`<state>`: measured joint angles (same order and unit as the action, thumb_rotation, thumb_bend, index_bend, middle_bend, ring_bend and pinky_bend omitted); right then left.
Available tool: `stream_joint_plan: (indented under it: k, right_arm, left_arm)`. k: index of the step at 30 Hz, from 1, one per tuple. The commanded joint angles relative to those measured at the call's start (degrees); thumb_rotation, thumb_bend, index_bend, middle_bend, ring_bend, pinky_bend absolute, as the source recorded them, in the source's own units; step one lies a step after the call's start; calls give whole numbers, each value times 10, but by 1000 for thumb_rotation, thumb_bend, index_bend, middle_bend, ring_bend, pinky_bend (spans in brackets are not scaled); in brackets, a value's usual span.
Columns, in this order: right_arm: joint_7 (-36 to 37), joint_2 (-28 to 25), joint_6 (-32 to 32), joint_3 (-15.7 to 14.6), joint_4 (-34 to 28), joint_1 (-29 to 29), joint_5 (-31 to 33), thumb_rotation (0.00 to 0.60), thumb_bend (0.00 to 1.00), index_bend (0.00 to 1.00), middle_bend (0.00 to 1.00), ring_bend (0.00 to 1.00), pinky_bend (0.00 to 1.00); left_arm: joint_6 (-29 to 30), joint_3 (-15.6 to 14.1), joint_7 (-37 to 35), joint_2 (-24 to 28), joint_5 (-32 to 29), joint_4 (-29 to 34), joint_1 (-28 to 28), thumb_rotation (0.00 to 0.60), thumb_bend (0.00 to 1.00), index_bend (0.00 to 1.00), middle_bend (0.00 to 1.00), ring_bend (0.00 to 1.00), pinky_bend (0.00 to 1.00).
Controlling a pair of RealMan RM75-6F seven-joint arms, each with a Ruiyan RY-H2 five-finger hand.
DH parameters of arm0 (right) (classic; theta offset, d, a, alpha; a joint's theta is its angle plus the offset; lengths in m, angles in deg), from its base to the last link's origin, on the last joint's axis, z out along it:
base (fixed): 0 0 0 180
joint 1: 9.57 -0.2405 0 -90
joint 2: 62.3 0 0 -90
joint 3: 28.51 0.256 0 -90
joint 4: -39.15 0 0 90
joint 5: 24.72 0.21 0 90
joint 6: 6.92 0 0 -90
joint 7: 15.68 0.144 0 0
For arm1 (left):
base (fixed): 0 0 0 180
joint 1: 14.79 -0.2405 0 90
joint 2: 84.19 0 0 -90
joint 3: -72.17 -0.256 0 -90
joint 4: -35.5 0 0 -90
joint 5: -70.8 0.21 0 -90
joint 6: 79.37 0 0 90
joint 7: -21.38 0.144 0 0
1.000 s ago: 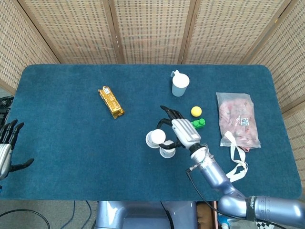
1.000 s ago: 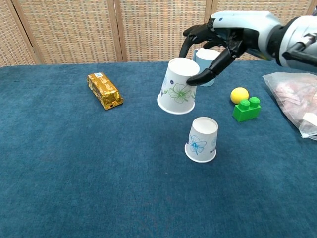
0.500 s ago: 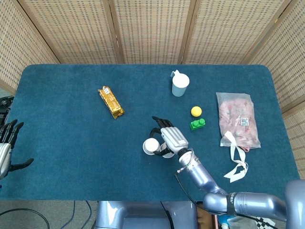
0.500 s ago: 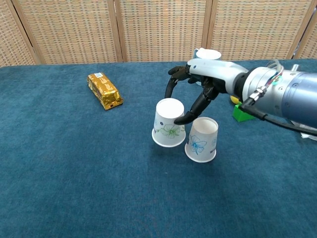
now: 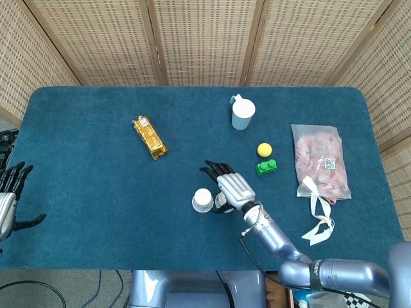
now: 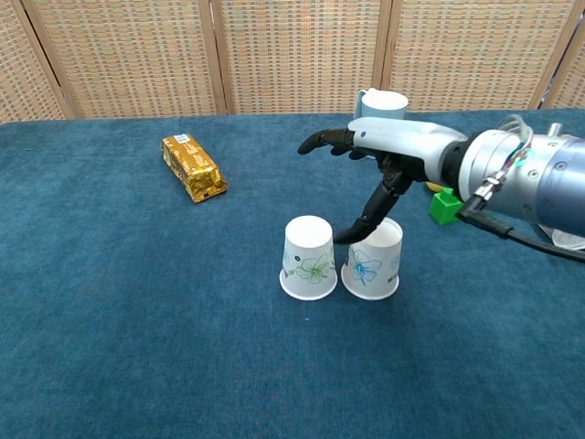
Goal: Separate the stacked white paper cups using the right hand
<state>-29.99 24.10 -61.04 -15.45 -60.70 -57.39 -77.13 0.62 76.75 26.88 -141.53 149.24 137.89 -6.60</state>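
Observation:
Two white paper cups stand upside down side by side on the blue table. One has a green flower print (image 6: 309, 259) (image 5: 203, 199); the other, with a blue print (image 6: 372, 259), is to its right, and in the head view my hand hides it. My right hand (image 6: 377, 154) (image 5: 230, 188) hovers just above them with fingers spread, holding nothing. Its thumb points down between the cups. My left hand (image 5: 8, 192) hangs off the table's left edge, fingers apart and empty.
A gold wrapped bar (image 5: 149, 136) (image 6: 193, 166) lies at the left. A pale blue pitcher cup (image 5: 243, 113) stands at the back. A yellow ball (image 5: 264, 149), a green brick (image 5: 266, 167) and a bag of pink pieces (image 5: 320, 160) lie to the right.
My right hand carried the green-print cup down and left, set it on the table beside the blue-print cup, then let go and spread its fingers above them.

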Motion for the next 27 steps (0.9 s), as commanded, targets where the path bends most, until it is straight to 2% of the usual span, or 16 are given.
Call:
stream_joint_plan:
  k: [1, 6, 8, 12, 16, 21, 27]
  right_arm:
    - [7, -39, -14, -5, -35, 18, -26, 600, 253, 93, 0, 0, 0]
    - [28, -112, -38, -32, -79, 59, -101, 600, 250, 93, 0, 0, 0]
    - [41, -137, -52, -47, -81, 77, -142, 600, 214, 93, 0, 0, 0]
    - [84, -180, -100, -85, -44, 119, -261, 600, 30, 93, 0, 0, 0]
    - [107, -209, -171, -119, 21, 161, -358, 600, 0, 64, 0, 0, 0]
    - [49, -215, -276, -141, 75, 230, -399, 600, 0, 11, 0, 0, 0]
    - [71, -191, -344, -154, 111, 286, -416, 600, 0, 7, 0, 0, 0]
  left_arm:
    - [0, -1, -2, 1, 1, 1, 0, 600, 43, 0, 0, 0, 0]
    - [4, -1, -4, 2, 3, 0, -2, 600, 43, 0, 0, 0, 0]
    - [5, -1, -3, 1, 3, 0, -2, 600, 43, 0, 0, 0, 0]
    - [12, -1, 5, -2, 7, 0, -3, 600, 43, 0, 0, 0, 0]
    - [19, -3, 10, -6, 15, -1, -5, 600, 43, 0, 0, 0, 0]
    - [24, -7, 14, -8, 23, -2, -9, 600, 42, 0, 0, 0, 0]
    - [34, -11, 13, -9, 32, -2, -14, 600, 42, 0, 0, 0, 0]
